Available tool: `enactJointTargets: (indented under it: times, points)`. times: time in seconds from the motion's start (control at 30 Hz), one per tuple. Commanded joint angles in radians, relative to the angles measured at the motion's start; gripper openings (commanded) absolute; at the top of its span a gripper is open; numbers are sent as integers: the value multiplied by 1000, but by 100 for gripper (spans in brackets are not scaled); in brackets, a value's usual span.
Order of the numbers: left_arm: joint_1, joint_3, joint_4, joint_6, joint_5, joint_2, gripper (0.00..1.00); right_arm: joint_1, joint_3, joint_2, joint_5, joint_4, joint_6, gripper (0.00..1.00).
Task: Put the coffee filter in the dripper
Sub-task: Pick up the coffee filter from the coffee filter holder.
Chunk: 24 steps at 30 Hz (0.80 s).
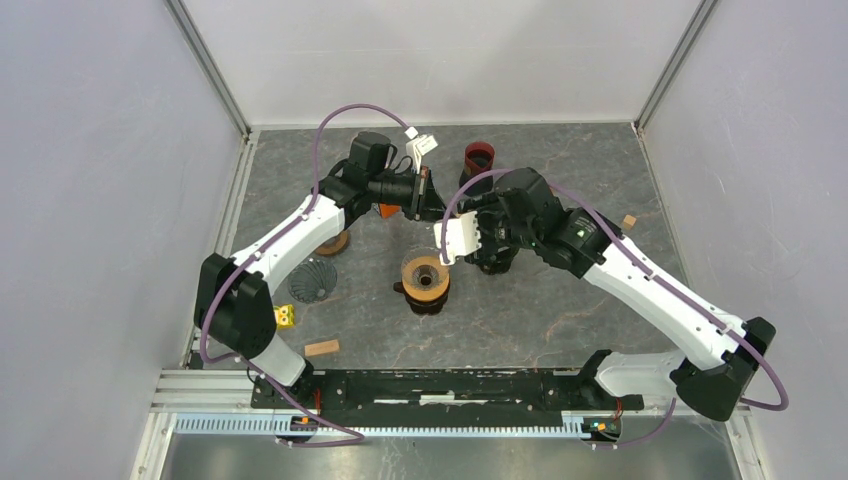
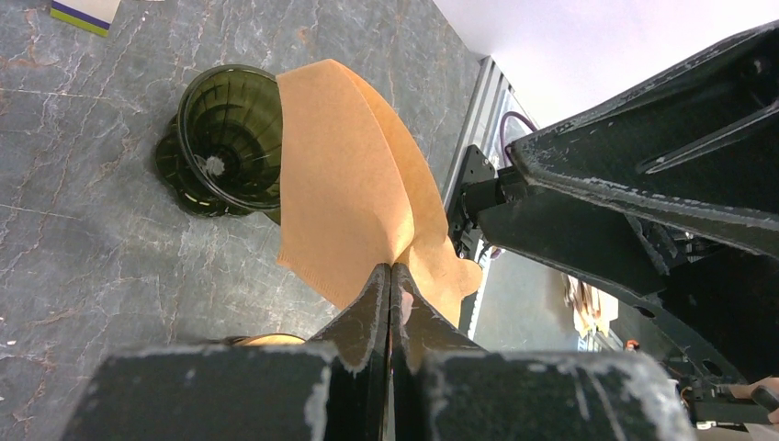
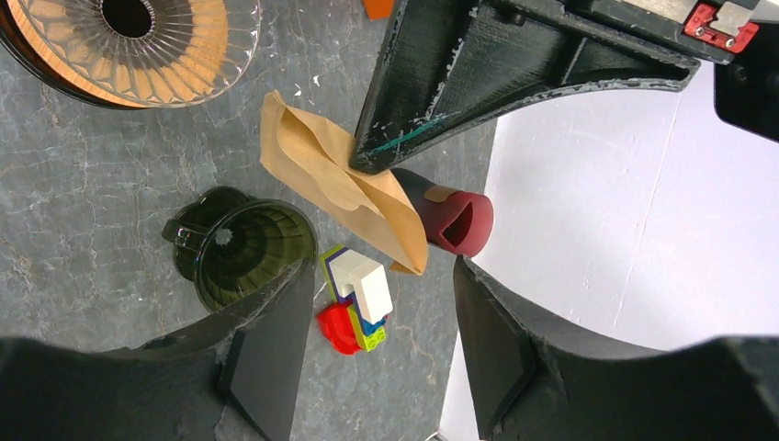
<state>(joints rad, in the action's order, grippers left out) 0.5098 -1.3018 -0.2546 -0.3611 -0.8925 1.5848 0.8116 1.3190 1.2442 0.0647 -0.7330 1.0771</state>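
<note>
While the left arm [image 1: 300,225] reaches over the middle of the counter [image 1: 560,300], its jaws are shut tight on one edge of the filter [image 2: 344,202]. The filter is held up just beside the dark dripper [image 2: 225,138]. The right arm [image 1: 640,280] bends in from the right. Its jaws are apart, and the filter is just past their tips. The counter is grey stone with white walls [image 1: 100,150] around it.
</note>
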Motion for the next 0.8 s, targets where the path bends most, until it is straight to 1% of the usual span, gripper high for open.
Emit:
enactJointTargets:
  times: [0.0, 0.33, 0.5, 0.63, 0.77]
  points:
    - [-4, 5, -7, 52, -15, -55, 2, -10, 52, -3, 40, -25, 4, 64]
    - [7, 27, -45, 86, -30, -87, 2, -22, 120, 62, 105, -77, 43, 65]
    - [12, 33, -52, 91, -34, -94, 2, -23, 143, 92, 153, -111, 56, 64]
    - [13, 36, -52, 91, -36, -96, 2, -22, 137, 104, 168, -127, 58, 61]
    - [15, 35, -52, 91, -36, -93, 2, -22, 114, 94, 173, -116, 58, 56]
